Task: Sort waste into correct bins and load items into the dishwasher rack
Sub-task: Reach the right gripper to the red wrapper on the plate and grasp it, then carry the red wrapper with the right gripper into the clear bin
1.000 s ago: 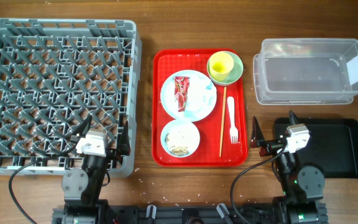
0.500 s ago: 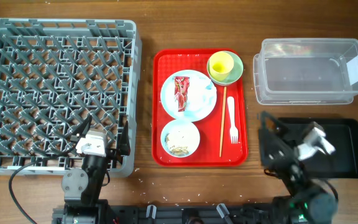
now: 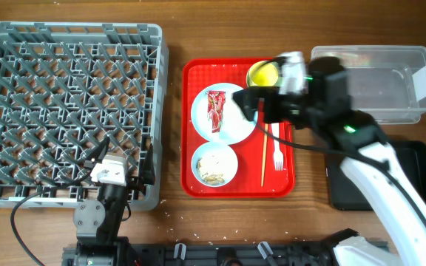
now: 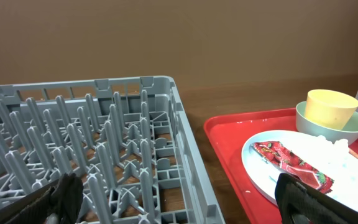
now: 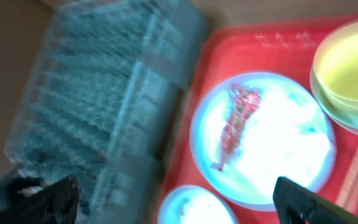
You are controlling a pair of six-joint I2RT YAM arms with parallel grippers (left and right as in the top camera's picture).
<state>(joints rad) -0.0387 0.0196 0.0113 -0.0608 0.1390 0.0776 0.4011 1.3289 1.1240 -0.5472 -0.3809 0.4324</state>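
right gripper (image 3: 260,108) spread wide, empty, over pale blue plate (image 3: 234,127) holding red wrapper (image 3: 216,111), left gripper (image 3: 123,164) spread wide, empty, at near edge of rack (image 3: 50,89)

Overhead: you look straight down on the whole table (image 3: 309,29), rack (image 3: 69,111) left, tub (image 3: 368,81) right.
Left wrist: you sit low and close at the rack's edge, facing level across it toward the red tray (image 3: 248,179).
Right wrist: blurred, close, angled down over that tray.
All three share the plate (image 3: 228,133) and wrapper (image 3: 215,111).
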